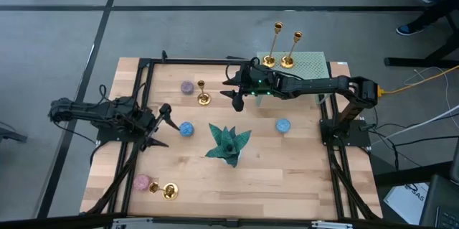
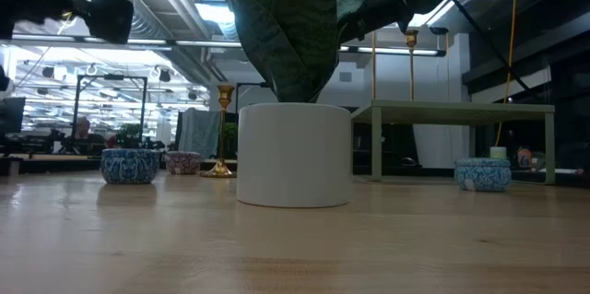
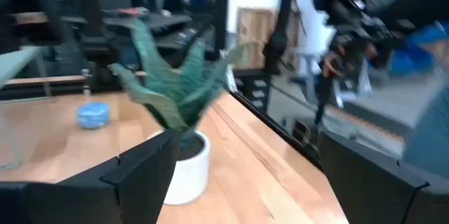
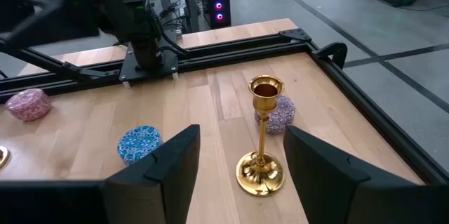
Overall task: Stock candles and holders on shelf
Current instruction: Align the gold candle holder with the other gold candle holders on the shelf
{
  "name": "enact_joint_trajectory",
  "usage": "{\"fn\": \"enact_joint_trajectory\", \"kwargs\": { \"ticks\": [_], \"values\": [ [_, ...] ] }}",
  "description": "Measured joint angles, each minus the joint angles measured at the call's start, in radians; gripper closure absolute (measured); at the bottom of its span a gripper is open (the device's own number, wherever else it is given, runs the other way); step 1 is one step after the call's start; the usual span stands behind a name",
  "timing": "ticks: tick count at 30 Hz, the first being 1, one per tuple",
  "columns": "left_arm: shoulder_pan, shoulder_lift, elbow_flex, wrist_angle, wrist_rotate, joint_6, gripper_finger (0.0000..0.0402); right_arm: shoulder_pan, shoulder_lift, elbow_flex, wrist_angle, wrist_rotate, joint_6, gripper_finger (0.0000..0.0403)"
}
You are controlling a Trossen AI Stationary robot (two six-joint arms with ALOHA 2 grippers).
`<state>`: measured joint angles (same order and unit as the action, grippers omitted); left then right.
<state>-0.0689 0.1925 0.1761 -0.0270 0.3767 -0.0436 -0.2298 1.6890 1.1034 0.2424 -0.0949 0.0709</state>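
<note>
The right claw [image 1: 237,97], spread and empty, hangs just beside an upright holder [image 1: 204,98] standing near the mauve candle [image 1: 187,86], stem vertical, well apart from the shelf [image 1: 315,64]. The left claw [image 1: 163,125], spread too, is farther.

Candles, holders and shelf on the table.
Two gold holders [image 1: 282,45] stand upright on the pale green shelf [image 1: 315,64]; one [image 1: 203,94] stands beside the mauve candle [image 1: 187,86]; another [image 1: 166,190] stands by the pink candle [image 1: 142,182]; two blue candles [image 1: 186,128] [image 1: 282,125] sit apart.
</note>
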Motion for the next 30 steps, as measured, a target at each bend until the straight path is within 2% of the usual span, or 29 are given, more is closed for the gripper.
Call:
{"fn": "enact_joint_trajectory", "kwargs": {
  "ticks": [8,11,14,17,23,27,30],
  "values": [
    [-0.094,0.188,0.317,-0.455,-0.060,0.179,0.0088,0.000,0.000,0.000,0.000,-0.002,0.000,0.0193],
    [-0.132,0.270,0.405,-0.573,-0.039,0.186,0.0091,0.001,0.000,0.000,0.000,-0.002,0.000,0.0193],
    [-0.183,0.342,0.468,-0.637,0.025,0.139,0.0091,0.001,0.000,0.000,-0.001,-0.002,-0.001,0.0193],
    [-0.255,0.412,0.494,-0.670,0.072,0.115,0.0091,0.001,0.000,0.000,-0.003,-0.002,-0.017,0.0193],
    [-0.399,0.545,0.500,-0.677,0.064,0.070,0.0091,0.001,-0.001,0.000,-0.020,-0.002,-0.027,0.0193],
    [-0.491,0.640,0.500,-0.568,0.056,0.023,0.0091,0.000,-0.001,0.000,-0.057,-0.003,-0.027,0.0193],
    [-0.547,0.709,0.500,-0.456,-0.007,0.005,0.0091,0.000,-0.001,0.000,-0.070,-0.003,-0.027,0.0193]
  ]
}}
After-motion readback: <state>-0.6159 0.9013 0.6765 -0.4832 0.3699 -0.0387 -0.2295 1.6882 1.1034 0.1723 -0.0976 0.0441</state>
